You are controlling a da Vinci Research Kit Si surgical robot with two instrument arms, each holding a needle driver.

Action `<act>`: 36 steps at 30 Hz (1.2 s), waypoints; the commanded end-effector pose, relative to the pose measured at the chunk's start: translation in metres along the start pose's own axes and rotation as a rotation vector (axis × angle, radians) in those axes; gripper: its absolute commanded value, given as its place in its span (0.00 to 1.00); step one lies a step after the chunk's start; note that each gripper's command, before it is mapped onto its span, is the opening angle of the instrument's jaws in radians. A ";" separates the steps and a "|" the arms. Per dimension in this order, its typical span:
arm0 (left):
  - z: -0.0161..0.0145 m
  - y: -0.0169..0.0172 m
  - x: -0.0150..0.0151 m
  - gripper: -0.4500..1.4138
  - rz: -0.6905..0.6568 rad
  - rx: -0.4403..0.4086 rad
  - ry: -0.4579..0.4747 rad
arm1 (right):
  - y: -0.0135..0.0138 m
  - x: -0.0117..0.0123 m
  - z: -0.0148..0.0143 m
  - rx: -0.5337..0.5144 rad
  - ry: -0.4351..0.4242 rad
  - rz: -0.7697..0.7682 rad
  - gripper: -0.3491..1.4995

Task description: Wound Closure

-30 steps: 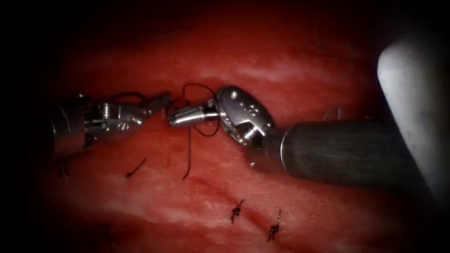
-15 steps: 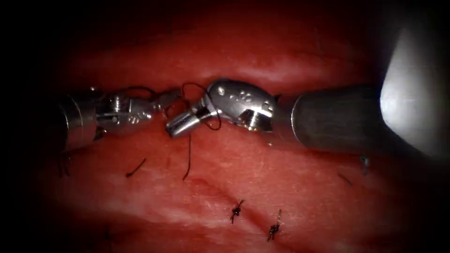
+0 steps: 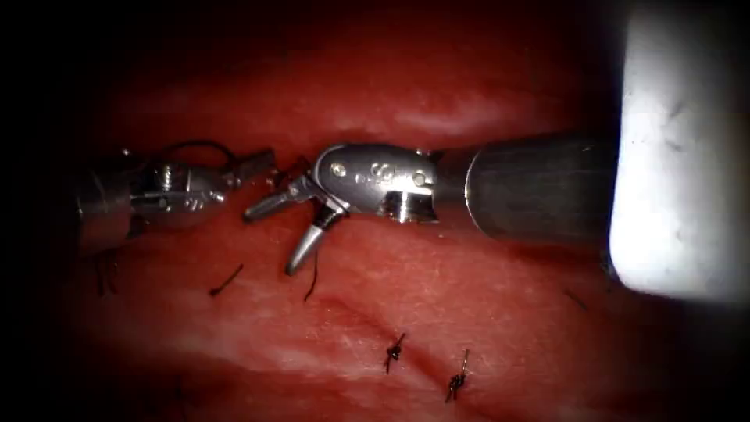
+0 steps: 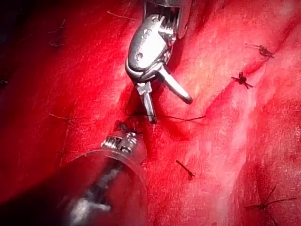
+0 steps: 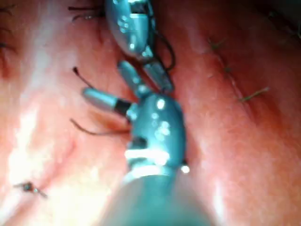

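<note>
nearest in the endoscope view, two knotted stitches (image 3: 395,352) and (image 3: 456,380) sit on the cut (image 3: 351,312), which runs as a shallow line across the tissue (image 3: 484,312); the same knots show in the left wrist view (image 4: 242,80). to their left a short cut end of thread (image 3: 226,280) lies loose on the tissue, well apart from both tools.

farther back, the right arm's tool (image 3: 279,234) comes in from the right with its fingers (image 3: 301,250) spread wide and gripping nothing: one points left toward the other tool, the other points down toward the near side. a strand of dark thread (image 3: 314,280) hangs from just under the wrist and ends on the tissue beside the lower finger. in the left wrist view the same thread (image 4: 181,117) lies flat across the tissue past the open tips.

level with it on the left, the left arm's tool (image 3: 258,162) holds its fingers closed on the thread, which arcs back in a dark loop over its wrist. its tip sits just beside the right tool's upper finger, and i cannot tell if they touch.

i cannot make out the needle.
</note>
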 end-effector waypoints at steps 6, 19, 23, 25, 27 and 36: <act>0.0005 0.0004 0.0003 0.00 -0.001 0.001 -0.002 | -0.0004 -0.0016 0.0020 0.069 -0.036 -0.024 0.76; 0.0005 0.0002 0.0002 0.00 -0.002 -0.001 -0.002 | -0.0022 -0.0040 0.0039 0.142 -0.070 -0.047 0.74; 0.0003 0.0002 0.0001 0.00 -0.001 -0.001 -0.001 | -0.0021 -0.0042 0.0042 0.151 -0.077 -0.055 0.61; 0.0001 0.0003 0.0001 0.00 0.000 -0.001 -0.001 | -0.0019 -0.0045 0.0043 0.157 -0.080 -0.058 0.51; -0.0002 0.0005 0.0002 0.00 0.000 -0.001 -0.001 | -0.0019 -0.0049 0.0045 0.161 -0.112 -0.059 0.49; -0.0015 0.0009 0.0006 0.00 0.002 -0.001 -0.004 | -0.0018 -0.0062 0.0040 0.193 -0.201 -0.058 0.00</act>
